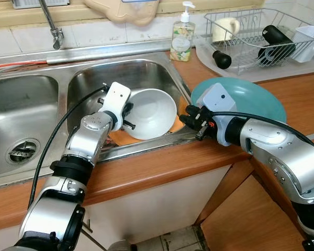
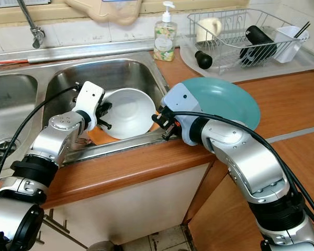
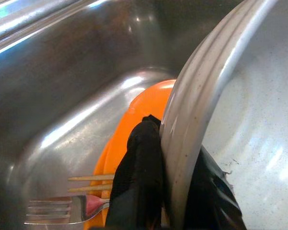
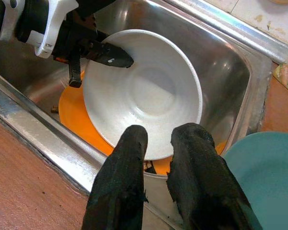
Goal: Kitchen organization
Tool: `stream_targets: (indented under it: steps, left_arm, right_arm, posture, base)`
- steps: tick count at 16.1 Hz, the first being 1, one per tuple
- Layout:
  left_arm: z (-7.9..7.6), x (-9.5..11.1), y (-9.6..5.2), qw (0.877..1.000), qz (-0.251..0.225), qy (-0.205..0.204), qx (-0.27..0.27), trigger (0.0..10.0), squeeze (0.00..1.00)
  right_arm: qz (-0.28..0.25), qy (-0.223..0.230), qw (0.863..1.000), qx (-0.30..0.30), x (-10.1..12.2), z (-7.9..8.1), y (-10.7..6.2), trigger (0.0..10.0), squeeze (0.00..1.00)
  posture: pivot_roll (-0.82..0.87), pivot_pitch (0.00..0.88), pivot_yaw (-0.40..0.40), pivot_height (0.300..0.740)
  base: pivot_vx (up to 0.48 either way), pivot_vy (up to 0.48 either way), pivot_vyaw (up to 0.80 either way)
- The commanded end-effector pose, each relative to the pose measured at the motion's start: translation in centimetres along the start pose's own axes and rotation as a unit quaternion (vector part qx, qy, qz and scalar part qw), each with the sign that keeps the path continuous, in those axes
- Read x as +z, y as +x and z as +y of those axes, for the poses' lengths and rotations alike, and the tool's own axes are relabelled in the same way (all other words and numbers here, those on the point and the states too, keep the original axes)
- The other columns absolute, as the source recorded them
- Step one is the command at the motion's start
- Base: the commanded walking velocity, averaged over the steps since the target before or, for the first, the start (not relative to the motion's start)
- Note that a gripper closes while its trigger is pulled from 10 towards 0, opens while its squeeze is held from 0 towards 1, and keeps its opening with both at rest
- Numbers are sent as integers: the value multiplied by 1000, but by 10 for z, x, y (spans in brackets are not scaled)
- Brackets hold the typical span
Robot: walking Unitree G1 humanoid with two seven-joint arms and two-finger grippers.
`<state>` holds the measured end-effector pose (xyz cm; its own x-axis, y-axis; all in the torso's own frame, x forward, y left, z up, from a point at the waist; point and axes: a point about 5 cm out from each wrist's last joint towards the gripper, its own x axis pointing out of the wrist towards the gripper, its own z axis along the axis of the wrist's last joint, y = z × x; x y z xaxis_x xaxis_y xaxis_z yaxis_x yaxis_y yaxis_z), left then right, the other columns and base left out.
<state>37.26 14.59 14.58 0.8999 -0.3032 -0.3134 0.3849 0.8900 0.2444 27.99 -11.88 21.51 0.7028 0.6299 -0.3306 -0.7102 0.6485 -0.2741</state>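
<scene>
A white bowl (image 1: 152, 112) leans tilted in the right sink basin, resting on an orange plate (image 1: 120, 138). My left gripper (image 1: 128, 117) is shut on the bowl's near-left rim, one finger inside (image 4: 110, 57) and one outside. My right gripper (image 1: 191, 117) hovers at the basin's front-right corner, just short of the bowl's rim; its fingers (image 4: 129, 143) stand slightly apart with nothing between them. A teal plate (image 1: 251, 99) lies on the wooden counter right behind that gripper. Under the bowl, a fork (image 3: 62, 208) and chopsticks (image 3: 91, 182) lie on the orange plate, their ends sticking out past its edge.
A dish rack (image 1: 251, 36) at the back right holds a cream mug (image 1: 225, 29), a black bottle (image 1: 275, 42) and a white tub. A soap bottle (image 1: 182, 36) stands behind the sink. The faucet (image 1: 52, 26) rises at the back left above the left basin (image 1: 21, 115).
</scene>
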Motion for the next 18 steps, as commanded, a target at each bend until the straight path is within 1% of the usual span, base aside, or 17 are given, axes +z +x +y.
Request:
stream_targets:
  steps: [1, 14, 15, 16, 17, 18]
  left_arm:
    - [0, -3, 1, 1000, 16, 6, -1, 10000, 0]
    - [0, -2, 2, 1000, 18, 9, -2, 10000, 0]
    - [2, 5, -1, 1000, -23, 9, -6, 10000, 1000]
    - [6, 15, -8, 997, -78, 9, -9, 10000, 1000]
    - [7, 18, -11, 995, -101, 4, -11, 10000, 1000]
    - [8, 19, -13, 994, -110, 0, -13, 10000, 1000]
  right_arm:
    - [-3, -10, 1000, 6, 1, 3, -2, 10000, 0]
    - [-1, -12, 1000, 8, 1, 3, -2, 10000, 0]
    - [5, 2, 999, -36, -1, -11, -3, 10000, 0]
    - [15, 25, 995, -95, -4, -28, -6, 10000, 0]
    - [21, 39, 992, -121, -7, -37, -8, 10000, 0]
    - [26, 48, 989, -136, -8, -42, -9, 10000, 0]
  posture:
    - [-97, 0, 34, 740]
    - [-99, 0, 32, 740]
    - [-98, 0, 38, 740]
    - [-97, 0, 36, 740]
    - [-96, 0, 35, 740]
    - [-96, 0, 35, 740]
  base:
    - [0, 0, 0]
    - [0, 0, 0]
    - [0, 0, 0]
    - [0, 0, 0]
    - [0, 0, 0]
    - [0, 0, 0]
